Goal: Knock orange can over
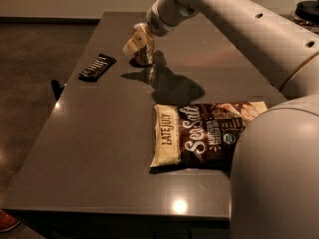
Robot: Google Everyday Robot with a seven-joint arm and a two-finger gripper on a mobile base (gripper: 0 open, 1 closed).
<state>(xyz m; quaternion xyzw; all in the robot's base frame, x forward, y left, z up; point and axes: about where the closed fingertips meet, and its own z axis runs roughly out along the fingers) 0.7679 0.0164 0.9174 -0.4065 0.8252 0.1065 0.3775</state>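
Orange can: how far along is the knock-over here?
Done: the approach; the robot's hand is right at the small orange-gold aluminium drink can, on its left side in the picture, near the grey table's far end. In hand: the push, with the hand seemingly touching the can. Left: the topple itself; the can is not yet lying flat.

Chip bag (207, 138), black bar wrapper (96, 66) apart on table (99, 148).

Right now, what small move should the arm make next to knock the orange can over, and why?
Probably a short sideways push: the gripper sits at the upper part of the orange can, which seems upright on the table; contact is unclear.
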